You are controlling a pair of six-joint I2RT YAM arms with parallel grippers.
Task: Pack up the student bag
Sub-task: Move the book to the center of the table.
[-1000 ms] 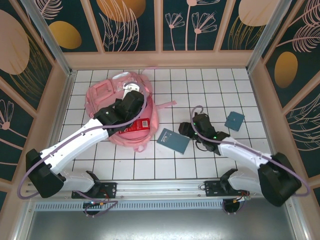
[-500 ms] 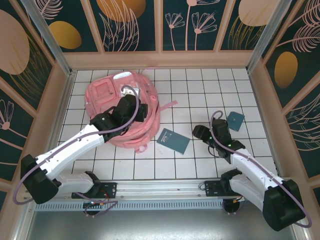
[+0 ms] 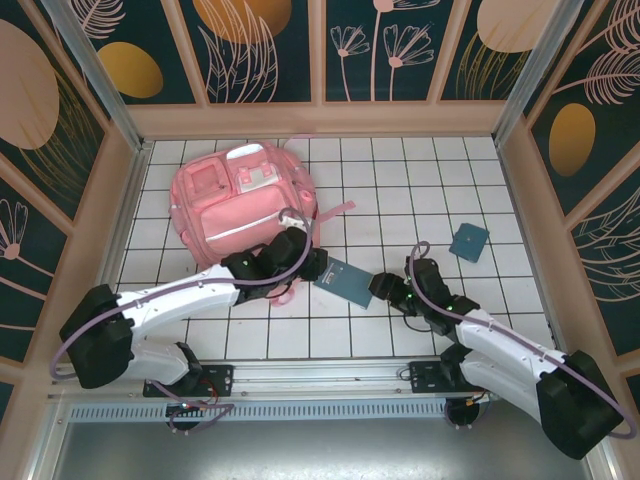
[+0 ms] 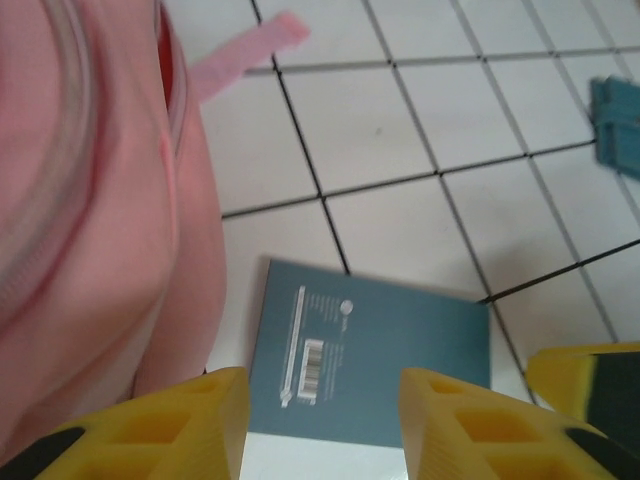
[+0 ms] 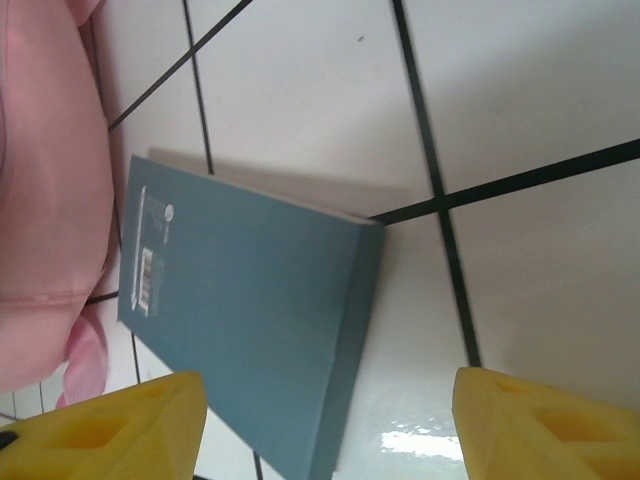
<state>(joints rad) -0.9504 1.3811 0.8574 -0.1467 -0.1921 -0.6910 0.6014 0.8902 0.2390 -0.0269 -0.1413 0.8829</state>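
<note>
Teal book (image 3: 346,281) just beside student bag (image 3: 235,195) (pink)

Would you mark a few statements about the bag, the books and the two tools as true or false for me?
1. The large book lies flat on the table, right beside the bag. True.
2. The left tool grips the large book. False: its jaws stand open and the book lies free on the table.
3. The small book lies apart from the large one, on the right arm's side. True.
4. The right tool is shut. False: it is open and empty, facing the large book.
</note>
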